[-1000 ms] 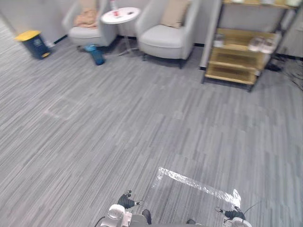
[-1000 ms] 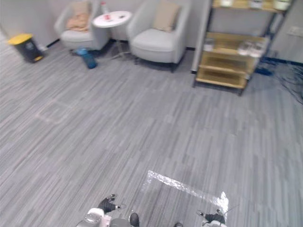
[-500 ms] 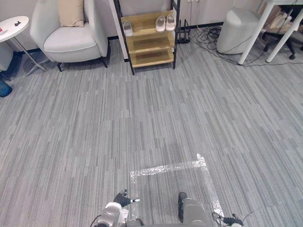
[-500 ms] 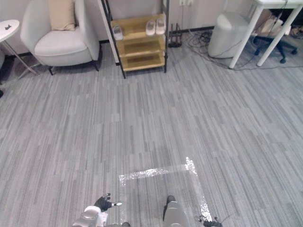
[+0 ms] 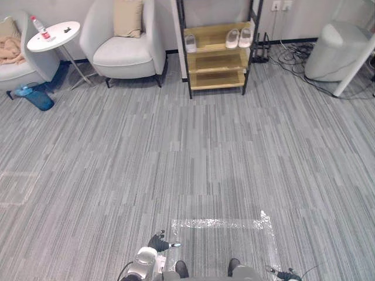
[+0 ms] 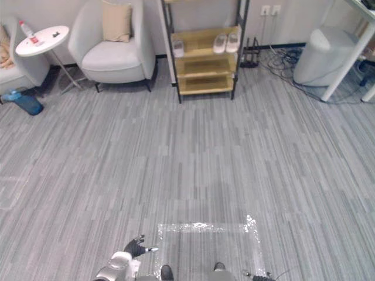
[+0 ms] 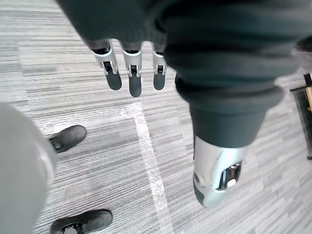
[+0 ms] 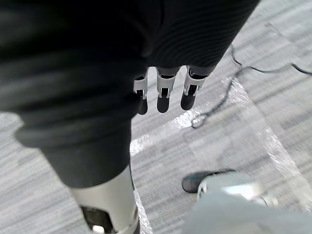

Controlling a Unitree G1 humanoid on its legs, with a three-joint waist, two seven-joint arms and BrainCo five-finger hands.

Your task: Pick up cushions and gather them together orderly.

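Eye views: high, facing down-forward, share taped floor square [image 5: 222, 223]. Wrist views: close, past fingers [image 7: 129, 78] onto floor.

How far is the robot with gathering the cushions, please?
Nothing looks gathered: one beige cushion leans upright in the grey armchair, another cushion shows at the far-left chair's edge, apart. Both hands, left hand and right hand, hang open above the floor, holding nothing. Bringing the cushions together remains.

Matt, streaky grey carpet floor [image 5: 176, 152] with glossy clear tape [image 5: 222, 223] stuck down in a square outline. Soft beige cloth cushion [image 5: 128, 17] against a smooth, pale upholstered armchair [image 5: 123, 50]. Warm wood shelves [image 5: 217, 55] in a dark metal frame (light fabric shoes on top).
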